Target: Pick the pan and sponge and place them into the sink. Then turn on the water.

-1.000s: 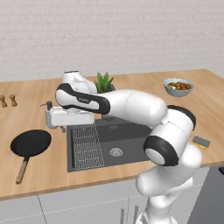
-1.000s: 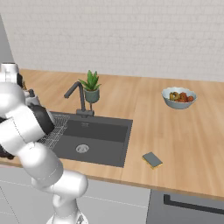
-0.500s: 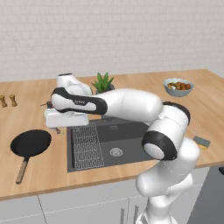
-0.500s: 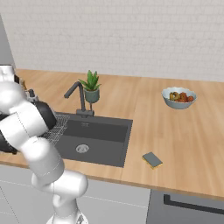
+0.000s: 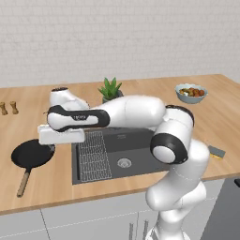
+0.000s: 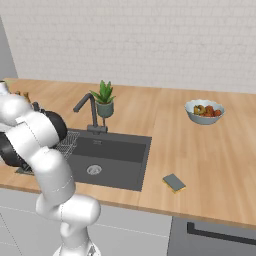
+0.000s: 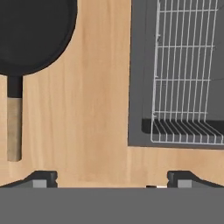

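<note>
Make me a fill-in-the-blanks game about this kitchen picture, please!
1. The pan sits on the wooden ____.
2. The wire rack lies inside the ____.
3. The sponge lies on the counter, on the same side of the basin as the bowl of ____.
4. The gripper's jaws are ____, holding nothing.

Missing words: counter; sink; fruit; open

black pan, dark grey sink

1 pan, 1 sponge, 1 sink
</note>
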{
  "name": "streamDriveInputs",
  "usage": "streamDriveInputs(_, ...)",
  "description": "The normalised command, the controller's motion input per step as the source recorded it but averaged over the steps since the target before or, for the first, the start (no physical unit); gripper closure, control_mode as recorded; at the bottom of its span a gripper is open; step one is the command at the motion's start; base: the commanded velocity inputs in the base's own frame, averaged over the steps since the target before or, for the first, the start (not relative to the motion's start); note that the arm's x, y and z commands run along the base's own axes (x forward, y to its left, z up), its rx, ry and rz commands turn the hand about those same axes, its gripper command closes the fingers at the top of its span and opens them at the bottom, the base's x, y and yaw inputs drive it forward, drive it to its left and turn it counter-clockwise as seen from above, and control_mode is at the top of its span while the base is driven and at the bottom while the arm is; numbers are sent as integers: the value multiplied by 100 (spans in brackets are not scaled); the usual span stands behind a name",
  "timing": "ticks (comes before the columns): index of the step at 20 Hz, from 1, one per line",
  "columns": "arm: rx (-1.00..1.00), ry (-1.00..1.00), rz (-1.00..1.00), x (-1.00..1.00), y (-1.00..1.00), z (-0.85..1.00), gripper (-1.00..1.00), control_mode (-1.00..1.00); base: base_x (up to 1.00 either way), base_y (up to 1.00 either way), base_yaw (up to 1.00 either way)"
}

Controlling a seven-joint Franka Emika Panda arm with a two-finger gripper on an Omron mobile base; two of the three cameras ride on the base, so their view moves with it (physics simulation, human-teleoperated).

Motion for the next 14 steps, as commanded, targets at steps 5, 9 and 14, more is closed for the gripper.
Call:
streamDriveInputs(5, -2, 0, 0, 0, 48, -25, -100, -100, 0, 0, 0)
streamDriveInputs(9, -5, 0, 0, 0, 42, -17, -100, -100, 0, 0, 0)
streamDriveInputs(14, -8, 0, 0, 0, 18, -8, -100, -100, 0, 0, 0)
